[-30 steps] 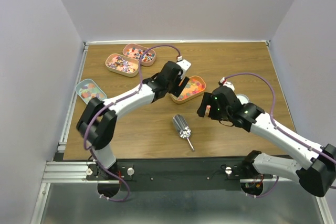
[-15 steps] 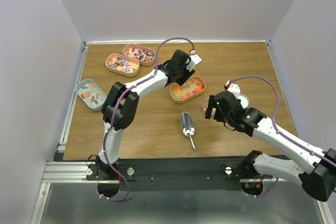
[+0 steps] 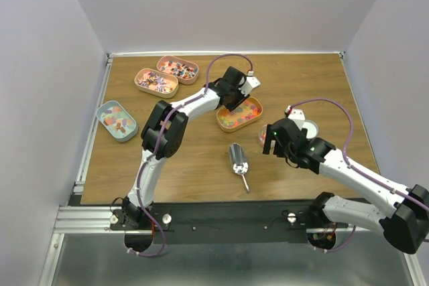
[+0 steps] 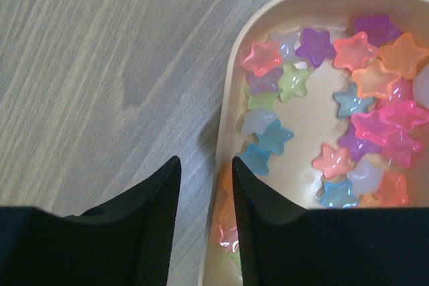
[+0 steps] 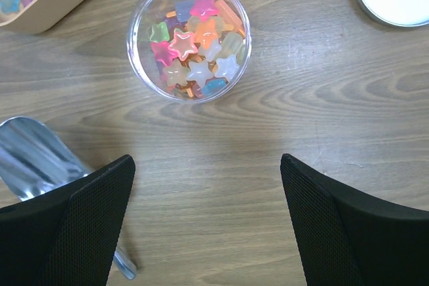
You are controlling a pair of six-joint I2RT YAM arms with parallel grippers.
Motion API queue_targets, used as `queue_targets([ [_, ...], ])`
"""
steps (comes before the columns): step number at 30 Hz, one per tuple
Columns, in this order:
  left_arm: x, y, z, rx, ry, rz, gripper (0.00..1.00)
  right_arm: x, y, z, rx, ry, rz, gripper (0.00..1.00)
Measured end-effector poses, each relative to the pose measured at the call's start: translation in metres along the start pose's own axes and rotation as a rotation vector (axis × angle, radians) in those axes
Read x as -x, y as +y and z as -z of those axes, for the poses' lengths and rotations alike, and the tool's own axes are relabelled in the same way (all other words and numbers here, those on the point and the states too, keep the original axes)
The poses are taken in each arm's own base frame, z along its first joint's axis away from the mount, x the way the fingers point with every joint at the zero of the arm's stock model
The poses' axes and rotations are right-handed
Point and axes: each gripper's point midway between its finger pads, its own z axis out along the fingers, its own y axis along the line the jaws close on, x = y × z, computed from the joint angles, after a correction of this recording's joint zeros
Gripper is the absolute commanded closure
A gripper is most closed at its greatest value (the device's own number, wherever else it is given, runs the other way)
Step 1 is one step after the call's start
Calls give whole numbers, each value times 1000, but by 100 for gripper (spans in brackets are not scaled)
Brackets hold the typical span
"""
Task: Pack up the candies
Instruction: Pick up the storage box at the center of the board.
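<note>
Left wrist view: candies in oval tin, right half of frame; more in clear jar, top of right wrist view. Probably light, hard, slippery; handle by container wall, not singly. Left gripper narrow astride tin rim, grip uncertain. Right gripper wide, empty.

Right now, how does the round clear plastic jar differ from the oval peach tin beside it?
The round clear plastic jar is see-through and circular; the oval peach tin is opaque and elongated. The jar stands free ahead of the wide-open right gripper; the tin's rim lies between the fingers of the left gripper. Both hold star-shaped candies.
</note>
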Motion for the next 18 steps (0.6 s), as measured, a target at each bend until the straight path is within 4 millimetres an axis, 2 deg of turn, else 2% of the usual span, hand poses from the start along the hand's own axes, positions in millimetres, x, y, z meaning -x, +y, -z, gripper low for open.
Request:
queue_targets([
  [3,2,0,-5,-8,-4,-1,75,-1,-1,0,-2,2,4,5],
  [4,2,0,-6,-11,-5,1,76,-1,-1,-1,-3,3,5,5],
  [9,3,-2,-6,-30,-11,0,99,-2,-1,-2,-6,6,8,5],
  [18,4,-4,-6,-56,-34,36,100,-7,-4,-4,-13,15,13,5],
])
